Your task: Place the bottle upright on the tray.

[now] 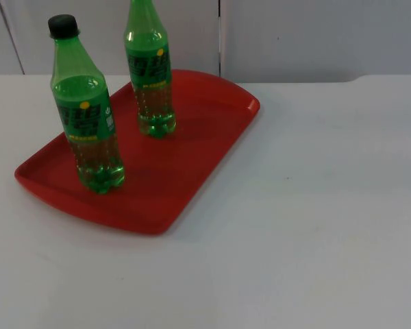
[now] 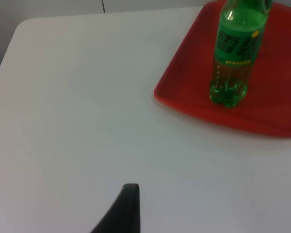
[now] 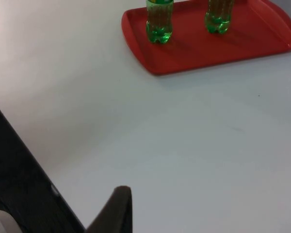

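Two green bottles stand upright on the red tray (image 1: 192, 164). Near bottle (image 1: 88, 123): translucent green plastic, black cap on, green label with a yellow dot around the upper body, lobed base flat on the tray floor close to the tray's near-left rim. Long axis vertical, cap up. Far bottle (image 1: 149, 75): same green plastic and label, base on the tray floor toward the back; its top runs out of the top view, so the cap cannot be told. The two are well apart, not touching.

Tray lies flat on the white table (image 1: 315, 219), set at an angle, one rounded corner toward the grey partition wall (image 1: 294, 34).

Left gripper: one black fingertip (image 2: 126, 208) above bare table, well apart from the tray; opening cannot be told. Right gripper: one dark fingertip (image 3: 117, 208) above bare table near the table edge, well away from the tray; opening cannot be told
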### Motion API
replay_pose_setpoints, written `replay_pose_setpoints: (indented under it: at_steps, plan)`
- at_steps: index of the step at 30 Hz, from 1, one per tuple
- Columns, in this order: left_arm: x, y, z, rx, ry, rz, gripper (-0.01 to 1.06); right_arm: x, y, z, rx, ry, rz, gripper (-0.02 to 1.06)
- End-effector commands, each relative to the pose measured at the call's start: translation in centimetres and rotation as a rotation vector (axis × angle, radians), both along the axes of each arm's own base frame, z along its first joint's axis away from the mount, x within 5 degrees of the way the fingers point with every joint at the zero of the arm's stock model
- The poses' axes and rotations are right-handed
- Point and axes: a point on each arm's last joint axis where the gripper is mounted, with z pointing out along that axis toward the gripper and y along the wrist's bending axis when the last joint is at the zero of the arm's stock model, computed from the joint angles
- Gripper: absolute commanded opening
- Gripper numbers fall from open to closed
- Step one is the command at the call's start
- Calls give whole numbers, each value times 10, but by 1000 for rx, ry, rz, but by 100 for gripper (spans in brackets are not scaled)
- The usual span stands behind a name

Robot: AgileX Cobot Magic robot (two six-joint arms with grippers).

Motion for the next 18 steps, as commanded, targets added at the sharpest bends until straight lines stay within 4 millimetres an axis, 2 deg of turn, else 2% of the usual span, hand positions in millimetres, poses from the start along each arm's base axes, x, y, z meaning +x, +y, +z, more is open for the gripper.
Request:
replay_pose_setpoints:
  at_steps: [1, 8, 18]
  plan:
    - [0, 0, -1, -4, -3, 7, 101, 0, 0, 0, 5, -5, 5, 105]
    - [0, 0, -1, -4, -3, 7, 101, 0, 0, 0, 4, -5, -55, 105]
    - [0, 0, -1, -4, -3, 7, 101, -2, 1, 0, 4, -5, -267, 105]
